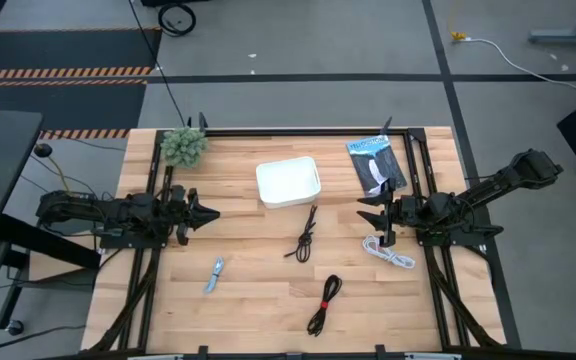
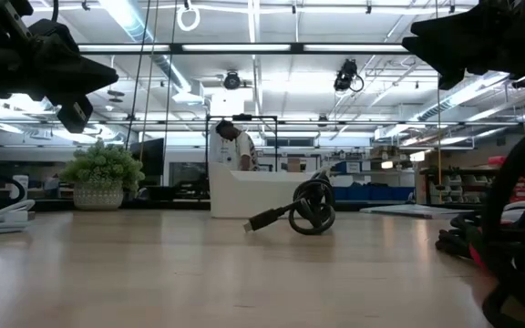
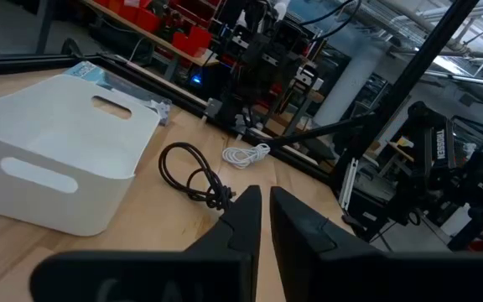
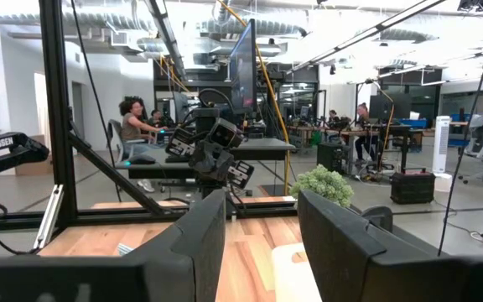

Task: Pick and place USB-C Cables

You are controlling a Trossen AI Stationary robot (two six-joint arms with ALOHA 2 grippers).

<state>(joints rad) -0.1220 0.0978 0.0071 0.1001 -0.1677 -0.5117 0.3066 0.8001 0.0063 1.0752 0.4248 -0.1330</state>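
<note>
Four USB-C cables lie loose on the wooden table. A black cable bundle (image 1: 305,241) (image 3: 193,174) (image 2: 304,214) rests just on the near side of the white tray (image 1: 288,182). A black bundle with a red tie (image 1: 324,303) lies near the table's near edge. A white bundle (image 1: 388,252) (image 3: 246,154) lies just nearer than my right gripper. My left gripper (image 1: 211,212) (image 3: 264,205) hovers left of the tray, shut and holding nothing. My right gripper (image 1: 366,212) (image 4: 261,220) hovers right of the tray, open and empty.
A flat black-and-blue packet (image 1: 376,165) lies at the far right, beside the tray. A small potted plant (image 1: 183,146) (image 2: 104,177) stands at the far left corner. A small pale blue cable bundle lies near-left. Black frame rails run along the table's left and right sides.
</note>
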